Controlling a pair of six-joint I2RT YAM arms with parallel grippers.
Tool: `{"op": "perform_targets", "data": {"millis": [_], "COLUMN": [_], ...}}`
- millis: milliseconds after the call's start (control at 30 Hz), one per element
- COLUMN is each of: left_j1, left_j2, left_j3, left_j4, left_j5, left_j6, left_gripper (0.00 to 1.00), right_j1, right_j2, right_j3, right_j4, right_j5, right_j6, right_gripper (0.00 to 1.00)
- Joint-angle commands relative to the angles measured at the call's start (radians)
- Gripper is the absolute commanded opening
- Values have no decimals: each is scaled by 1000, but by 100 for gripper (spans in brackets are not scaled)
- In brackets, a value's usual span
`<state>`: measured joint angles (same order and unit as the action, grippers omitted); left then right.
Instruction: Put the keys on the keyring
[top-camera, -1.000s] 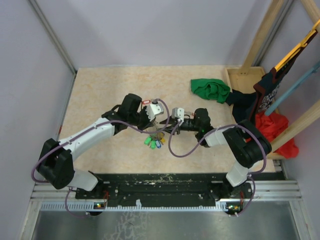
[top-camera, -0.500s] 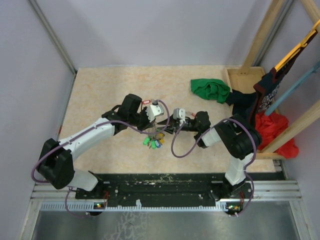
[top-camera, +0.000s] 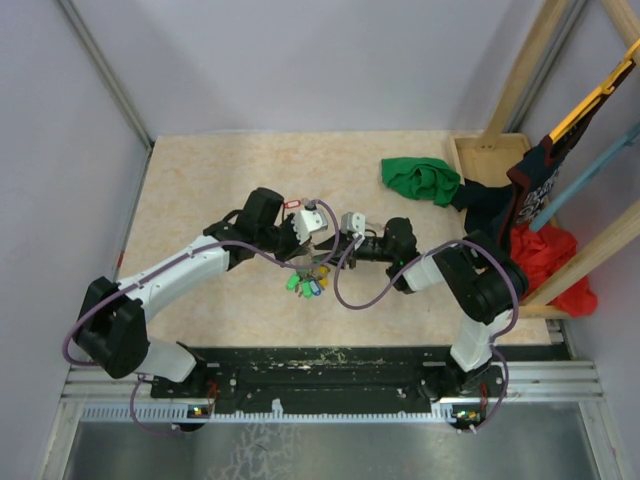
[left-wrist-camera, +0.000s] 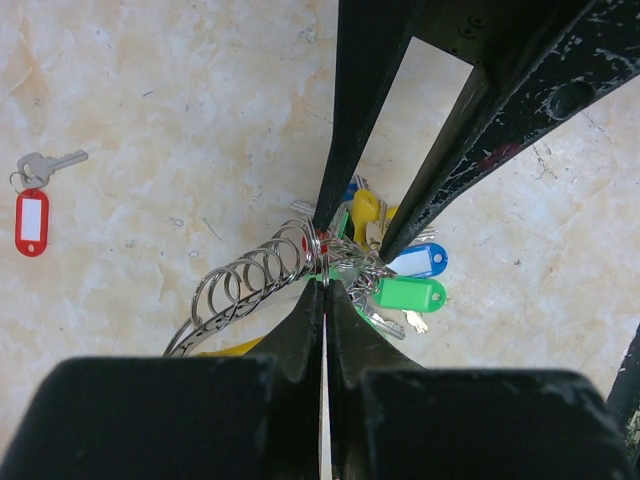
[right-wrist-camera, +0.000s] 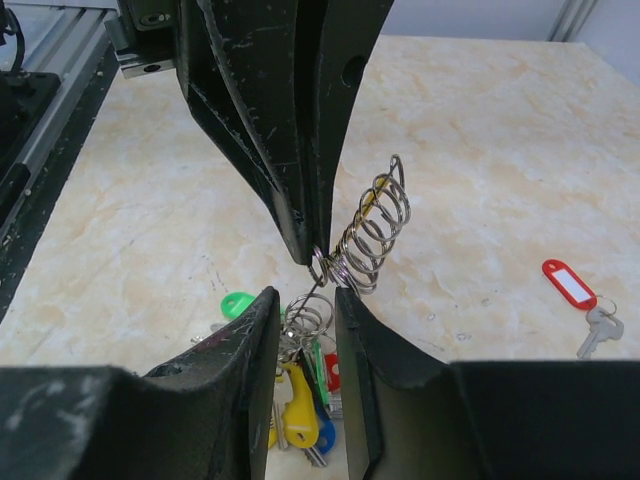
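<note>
The keyring (left-wrist-camera: 262, 272) is a thin grey ring strung with a row of small split rings, and blue (left-wrist-camera: 416, 262), green (left-wrist-camera: 410, 294) and yellow tags hang from it. My left gripper (left-wrist-camera: 325, 283) is shut on the ring's wire and holds the bunch (top-camera: 307, 284) just above the table. My right gripper (right-wrist-camera: 307, 300) is open, with one finger on each side of the hanging small rings (right-wrist-camera: 305, 320), facing the left fingertips (right-wrist-camera: 305, 245). A yellow piece shows behind the ring row (right-wrist-camera: 375, 235). I cannot make out a loose brass key with a dark head.
A silver key with a red oblong tag (left-wrist-camera: 32, 215) lies apart on the table; it also shows in the right wrist view (right-wrist-camera: 570, 283) and the top view (top-camera: 293, 205). A green cloth (top-camera: 420, 180), a wooden frame (top-camera: 480, 150) and hanging clothes stand at the back right.
My right arm's elbow has swung inward and its gripper has edged slightly left toward the bunch. The left arm and the keyring have stayed put.
</note>
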<state>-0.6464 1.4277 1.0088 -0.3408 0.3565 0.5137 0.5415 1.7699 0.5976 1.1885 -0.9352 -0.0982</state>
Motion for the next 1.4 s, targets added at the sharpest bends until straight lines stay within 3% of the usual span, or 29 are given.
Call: {"op": "perform_targets", "data": {"millis": [0,400,833,1367], "left_j1": [-7,-12,-12,-12], "left_j2": [-19,-47,-62,-15], "left_j3": [-4,-21,-26,-3], "left_j4": [7,32,56,17], "left_j5": [25,93,91,53], "left_j6": [12,22,5,13], "left_gripper": [0,0,0,0], "right_j1": [9,12,34,34], "right_j2": [-31,27,40,13], "right_j3": [18,27,41,9], "right_j4": [50,167,30,165], "right_j5": [-19,-42,-67,-77], "right_j6": [9,17,-47,31], "right_gripper": [29,27,21,13]}}
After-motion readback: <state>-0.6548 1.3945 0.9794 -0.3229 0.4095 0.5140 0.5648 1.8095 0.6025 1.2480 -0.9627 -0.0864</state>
